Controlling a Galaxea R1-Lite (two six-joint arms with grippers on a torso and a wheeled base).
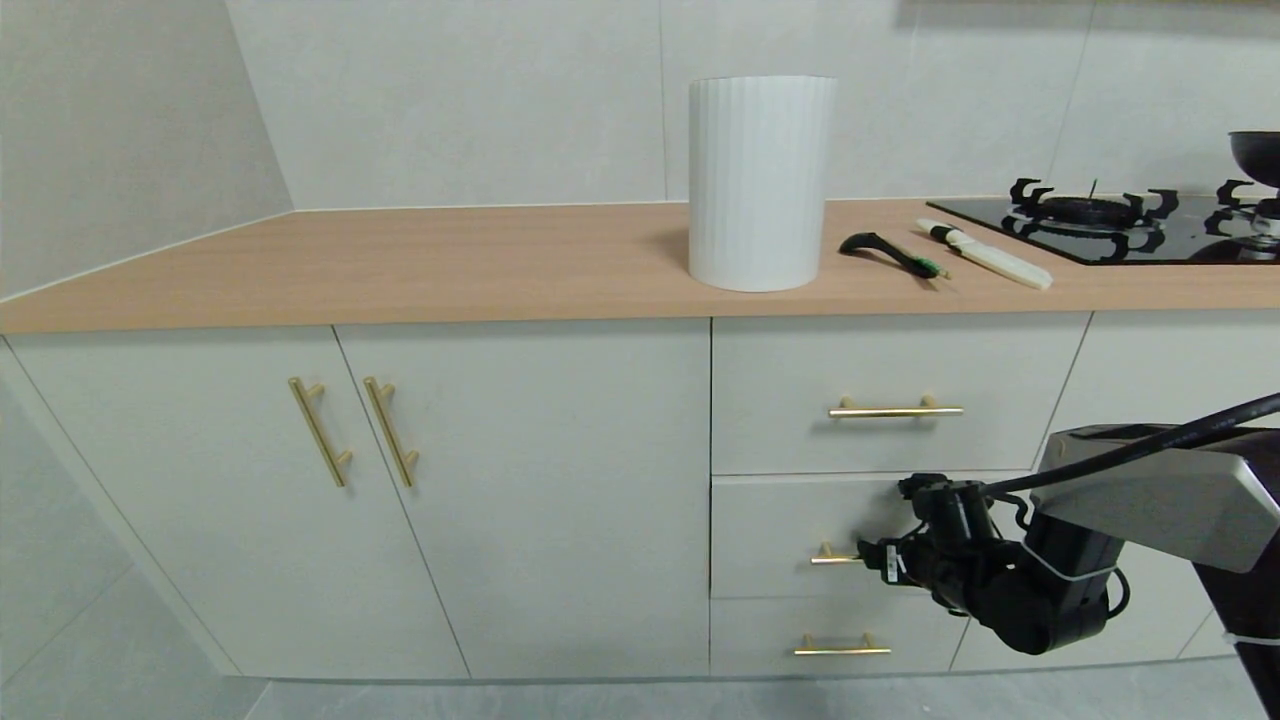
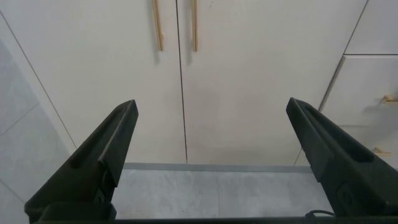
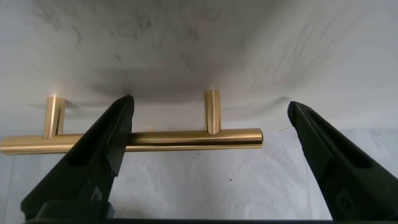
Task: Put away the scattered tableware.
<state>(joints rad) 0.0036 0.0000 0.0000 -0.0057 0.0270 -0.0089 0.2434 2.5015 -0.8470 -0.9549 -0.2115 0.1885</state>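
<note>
On the wooden countertop [image 1: 450,260] lie a black spoon with a green-tipped handle [image 1: 890,252] and a white knife [image 1: 985,253], just right of a tall white ribbed container [image 1: 760,180]. My right gripper [image 1: 872,558] is low at the drawer stack, at the middle drawer's gold handle [image 1: 835,558]. In the right wrist view the gripper [image 3: 210,104] is open, its fingers [image 3: 106,149] straddling the handle bar [image 3: 186,140] without closing on it. My left gripper [image 2: 211,106] is open and holds nothing, facing the lower cabinet doors [image 2: 249,93].
A black gas hob [image 1: 1110,225] with pan supports sits at the counter's right end, a dark pan [image 1: 1258,155] on its far burner. Top drawer handle [image 1: 895,409] and bottom drawer handle [image 1: 842,648] flank the middle one. Double doors with gold handles [image 1: 355,430] stand left.
</note>
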